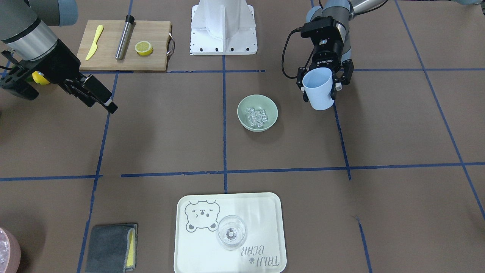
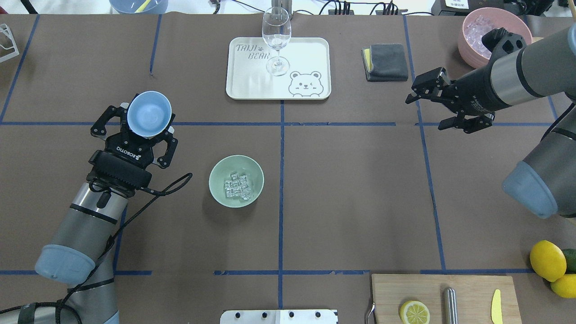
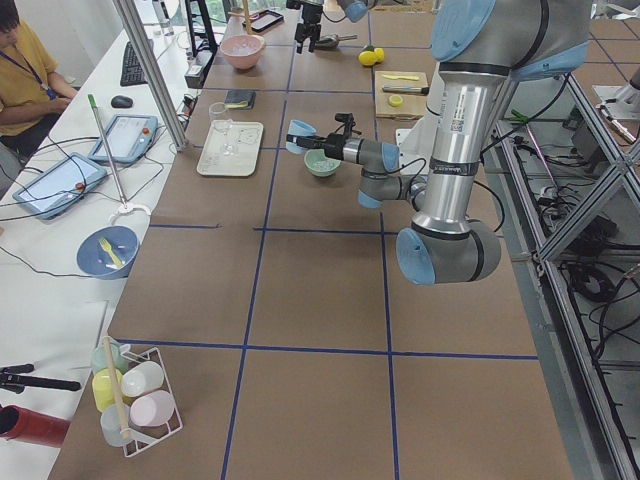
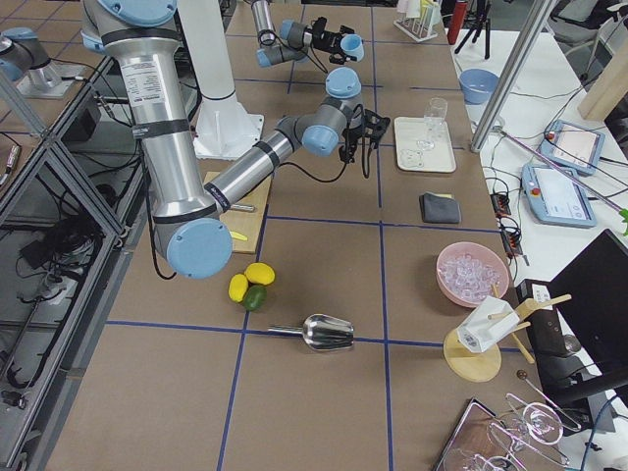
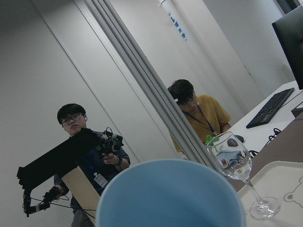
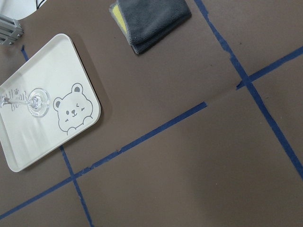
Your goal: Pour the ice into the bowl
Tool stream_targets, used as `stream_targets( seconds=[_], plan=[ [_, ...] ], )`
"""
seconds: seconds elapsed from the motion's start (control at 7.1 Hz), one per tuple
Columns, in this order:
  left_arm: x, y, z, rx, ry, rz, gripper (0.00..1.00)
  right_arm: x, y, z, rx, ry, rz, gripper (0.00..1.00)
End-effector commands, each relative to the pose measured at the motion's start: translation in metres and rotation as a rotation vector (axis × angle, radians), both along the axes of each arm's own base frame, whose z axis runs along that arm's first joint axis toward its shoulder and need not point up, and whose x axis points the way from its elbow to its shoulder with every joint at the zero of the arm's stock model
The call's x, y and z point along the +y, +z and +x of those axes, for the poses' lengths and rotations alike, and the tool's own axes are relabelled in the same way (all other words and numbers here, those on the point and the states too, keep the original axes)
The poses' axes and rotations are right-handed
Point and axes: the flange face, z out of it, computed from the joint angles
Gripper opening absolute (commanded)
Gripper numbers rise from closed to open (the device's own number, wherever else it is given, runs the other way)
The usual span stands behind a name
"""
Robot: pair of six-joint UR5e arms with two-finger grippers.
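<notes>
The ice [image 2: 237, 185] lies in the bowl [image 2: 214, 182], centre-left. The left gripper [image 2: 143, 122] clasps the blue cup [image 2: 149, 112]; the right gripper [image 2: 427, 110], upper right, gapes empty.

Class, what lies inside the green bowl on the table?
A pile of clear ice cubes sits in the bowl. Whether anything lies beneath the cubes cannot be seen.
</notes>
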Motion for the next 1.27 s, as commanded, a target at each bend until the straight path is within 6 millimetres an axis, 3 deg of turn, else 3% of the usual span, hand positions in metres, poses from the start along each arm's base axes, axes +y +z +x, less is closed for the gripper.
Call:
stream_targets(
  seconds=[0.0, 0.14, 0.7, 0.84, 0.99, 1.13],
  plan=[
    [-0.016, 0.014, 0.011, -0.196, 0.013, -0.058, 0.00, 0.000, 0.000, 0.000, 0.000, -0.001, 0.002, 1.00],
    [-0.024, 0.021, 0.007, -0.232, 0.035, -0.065, 0.00, 0.001, -0.003, 0.001, -0.004, -0.001, 0.007, 1.00],
    [-0.048, 0.094, -0.014, -0.135, 0.159, -0.326, 0.00, 0.004, -0.011, 0.004, -0.017, -0.001, 0.019, 1.00],
    [-0.051, 0.113, -0.029, -0.103, 0.166, -0.375, 0.00, 0.006, -0.013, 0.005, -0.018, -0.001, 0.022, 1.00],
    [-0.044, 0.141, -0.038, -0.055, 0.216, -0.454, 0.00, 0.006, -0.014, 0.005, -0.019, -0.001, 0.023, 1.00],
    [-0.036, 0.153, -0.046, 0.023, 0.262, -0.518, 0.00, 0.006, -0.014, 0.006, -0.019, 0.000, 0.023, 1.00]
  ],
)
